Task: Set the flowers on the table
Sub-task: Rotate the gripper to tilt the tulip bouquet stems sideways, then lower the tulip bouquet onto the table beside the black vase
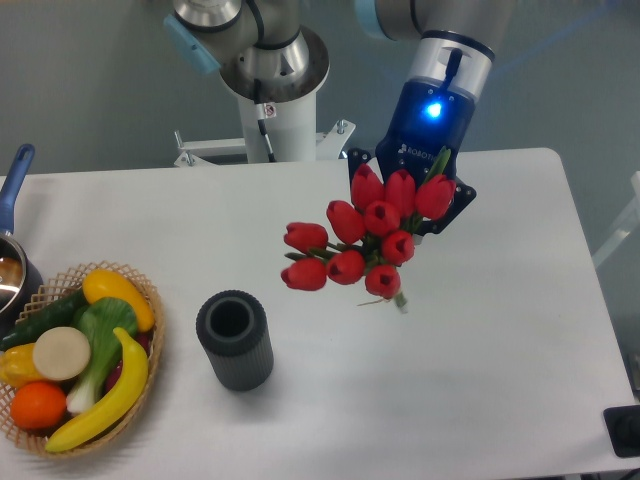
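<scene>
The flowers point(365, 240) are a bunch of red tulip buds with bits of green stem. They hang in the air over the middle-right of the white table point(500, 340), with the buds tipped toward the camera and the left. My gripper point(410, 188) is right behind and above the bunch. Its dark fingers point(462, 198) show at both sides of the buds and are closed on the stems, which the buds mostly hide. A short green stem end point(400, 300) sticks out below the bunch.
A dark grey ribbed cylindrical vase point(234, 340) stands upright to the left of the bunch. A wicker basket point(150, 290) of fruit and vegetables sits at the front left. A pot with a blue handle point(12, 180) is at the left edge. The robot base point(270, 90) stands at the back.
</scene>
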Tool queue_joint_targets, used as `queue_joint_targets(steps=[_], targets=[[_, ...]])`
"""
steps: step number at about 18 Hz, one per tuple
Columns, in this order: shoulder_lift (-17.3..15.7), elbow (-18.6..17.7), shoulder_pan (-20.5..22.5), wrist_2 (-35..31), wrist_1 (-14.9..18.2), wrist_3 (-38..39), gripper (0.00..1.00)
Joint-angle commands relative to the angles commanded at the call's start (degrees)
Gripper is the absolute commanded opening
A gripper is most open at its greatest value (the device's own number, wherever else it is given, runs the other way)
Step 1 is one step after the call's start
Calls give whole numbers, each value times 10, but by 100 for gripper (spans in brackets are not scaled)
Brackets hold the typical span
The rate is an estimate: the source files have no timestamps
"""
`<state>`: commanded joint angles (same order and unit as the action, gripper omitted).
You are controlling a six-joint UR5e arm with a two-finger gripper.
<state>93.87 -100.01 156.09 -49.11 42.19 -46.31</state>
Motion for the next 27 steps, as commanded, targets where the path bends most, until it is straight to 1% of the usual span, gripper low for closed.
queue_joint_targets(steps=[2,5,7,10,14,18,19,21,25,27], targets=[[-7,-17,-1,-34,1,-33,41],[-7,-31,-8,-84,1,-66,41],[-5,-37,-13,-118,1,-93,41],[2,-40,-14,-149,2,-120,41],[23,-52,-17,-229,5,-187,41],[46,-53,-25,-250,4,-205,41],[54,-54,-27,-271,4,-209,41],[62,-53,-32,-289,4,-209,41],[91,-57,-38,-311,4,-210,41],[101,-58,-48,-330,4,-209,41]])
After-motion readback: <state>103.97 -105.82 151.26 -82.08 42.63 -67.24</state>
